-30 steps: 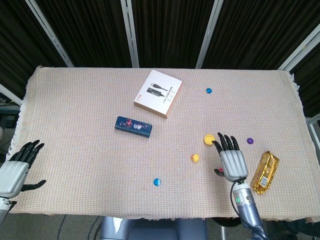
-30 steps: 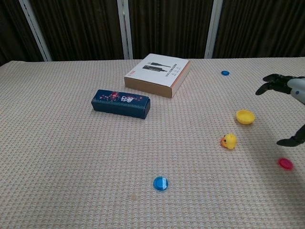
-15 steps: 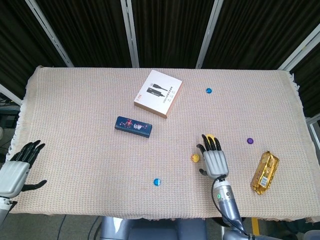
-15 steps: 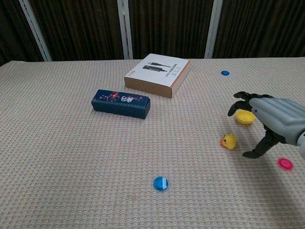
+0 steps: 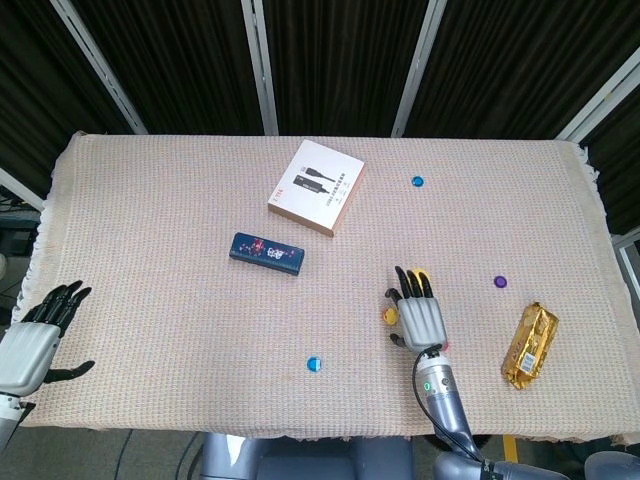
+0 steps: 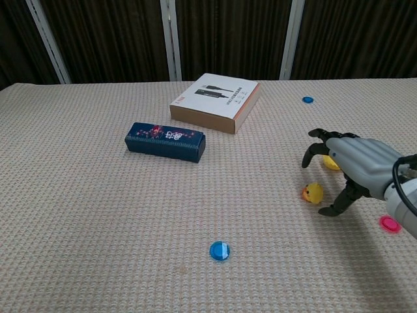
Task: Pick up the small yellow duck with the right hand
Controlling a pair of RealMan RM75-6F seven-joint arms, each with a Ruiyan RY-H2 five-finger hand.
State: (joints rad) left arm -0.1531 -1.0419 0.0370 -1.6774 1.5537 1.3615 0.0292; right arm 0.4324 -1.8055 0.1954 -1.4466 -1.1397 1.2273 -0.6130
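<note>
The small yellow duck (image 6: 313,193) (image 5: 388,317) stands on the woven tablecloth, right of centre. My right hand (image 6: 355,167) (image 5: 420,318) hovers just right of it, fingers spread and arched, holding nothing; the thumb reaches down beside the duck without clearly touching it. In the head view the hand covers only an edge of the duck. My left hand (image 5: 30,340) stays open at the table's front left corner, far from the duck.
A yellow cap (image 6: 331,162) lies partly behind the right hand, a pink disc (image 6: 390,223) to its right. A blue disc (image 6: 220,250), a dark blue box (image 6: 165,141), a white-and-tan box (image 6: 217,101), a gold snack packet (image 5: 529,343) and a purple disc (image 5: 500,282) lie around.
My right hand has swept leftward from near the gold packet to just beside the duck, with its fingers arching past it. The duck and the left hand have not moved.
</note>
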